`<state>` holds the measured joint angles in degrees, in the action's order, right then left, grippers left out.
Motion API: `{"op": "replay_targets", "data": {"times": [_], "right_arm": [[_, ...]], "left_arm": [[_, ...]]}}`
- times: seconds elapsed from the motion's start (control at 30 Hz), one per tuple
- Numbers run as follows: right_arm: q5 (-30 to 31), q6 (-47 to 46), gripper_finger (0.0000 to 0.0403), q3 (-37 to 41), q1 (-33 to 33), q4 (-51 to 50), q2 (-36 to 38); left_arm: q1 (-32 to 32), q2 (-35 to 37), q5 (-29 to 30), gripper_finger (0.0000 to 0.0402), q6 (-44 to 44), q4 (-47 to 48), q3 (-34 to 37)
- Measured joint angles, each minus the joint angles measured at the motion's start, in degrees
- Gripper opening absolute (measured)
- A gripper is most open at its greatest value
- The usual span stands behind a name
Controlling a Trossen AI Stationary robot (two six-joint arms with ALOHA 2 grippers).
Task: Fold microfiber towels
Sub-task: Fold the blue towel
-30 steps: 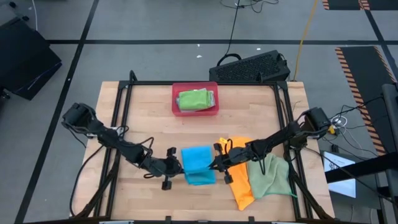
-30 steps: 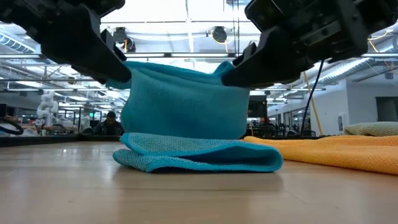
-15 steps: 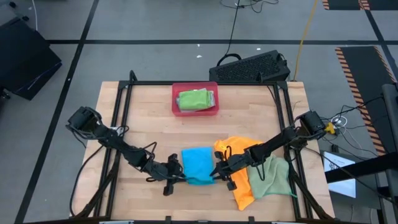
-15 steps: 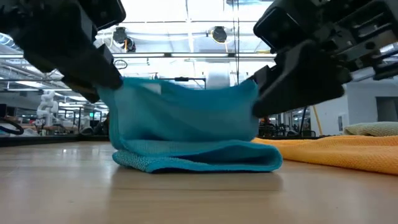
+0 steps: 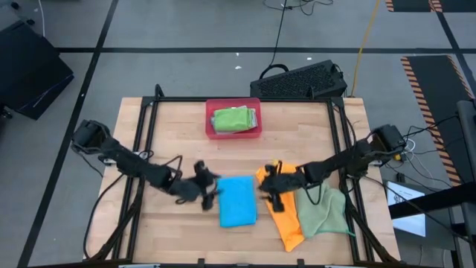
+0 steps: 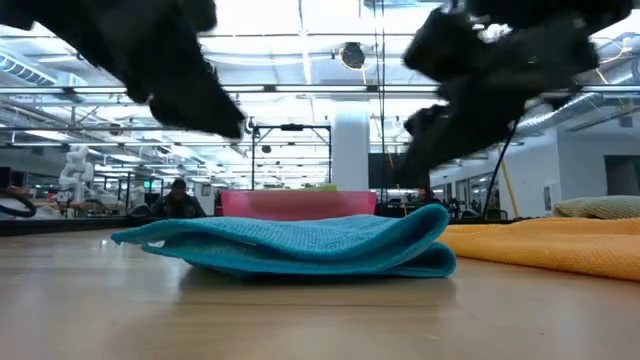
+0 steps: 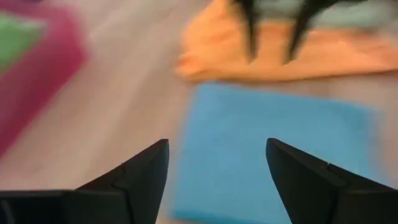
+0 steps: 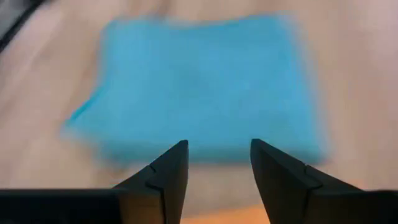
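A bright blue microfiber towel (image 5: 238, 201) lies folded flat near the table's front edge, its fold layers showing in the low view (image 6: 300, 245). My left gripper (image 5: 211, 187) hovers open just left of its far left corner. My right gripper (image 5: 262, 186) hovers open just right of its far right corner. Both stand clear above the cloth and touch nothing. From the left wrist the towel (image 7: 267, 149) lies ahead of the open fingers, and from the right wrist it (image 8: 199, 81) does too. An orange towel (image 5: 286, 219) and a pale green towel (image 5: 324, 212) lie loose to the right.
A pink-red tray (image 5: 211, 119) at the far middle holds a folded green towel (image 5: 233, 119). A black case with a handle sits beyond the table's far right edge. The orange towel's edge (image 6: 540, 245) lies close beside the blue one. Bare wood shows left of the blue towel.
Both grippers carried the blue towel's raised upper layer toward the near edge and down. They then opened, let go, and drew up and back toward the far edge. The towel's upper layer has dropped onto the lower one, and it now lies folded flat.
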<state>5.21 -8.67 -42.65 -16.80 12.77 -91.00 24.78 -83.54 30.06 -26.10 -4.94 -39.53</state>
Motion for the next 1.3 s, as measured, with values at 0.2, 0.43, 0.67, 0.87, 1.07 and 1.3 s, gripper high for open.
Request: {"op": "replay_targets", "data": {"times": [0.2, 0.43, 0.67, 0.87, 1.07, 1.3], "right_arm": [[-2.66, -6.37, 0.0167, -0.09, 7.94, 9.56, -3.64], [-5.49, -10.79, 0.017, -0.08, 12.13, 13.12, -8.33], [-9.44, -13.9, 0.0227, -0.08, 13.49, 16.77, -14.4], [-12.5, -13.64, 0.0223, -0.17, 13.38, 20.05, -17.04], [-12.22, -8.81, 0.0105, -0.12, 13.43, 20.14, -16.72], [-10.86, -1.02, 0.0018, -0.04, 13.31, 19.03, -10.59]], "left_arm": [[-9.53, -2.91, -10.09, 0.0254, 0.42, 4.11, 0.01], [-15.37, -8.75, -20.28, 0.0237, 3.14, 3.65, 0.07], [-18.43, -13.6, -28.21, 0.0239, 4.36, -1.85, 0.03], [-17.82, -14.54, -27.33, 0.0188, 5.79, -1.41, -0.08], [-14.82, -12.09, -26.63, 0.0046, 11.46, -0.37, 0.03], [-11.24, -4.69, -17.97, 0.0017, 13.32, 0.89, 0.03]]}}
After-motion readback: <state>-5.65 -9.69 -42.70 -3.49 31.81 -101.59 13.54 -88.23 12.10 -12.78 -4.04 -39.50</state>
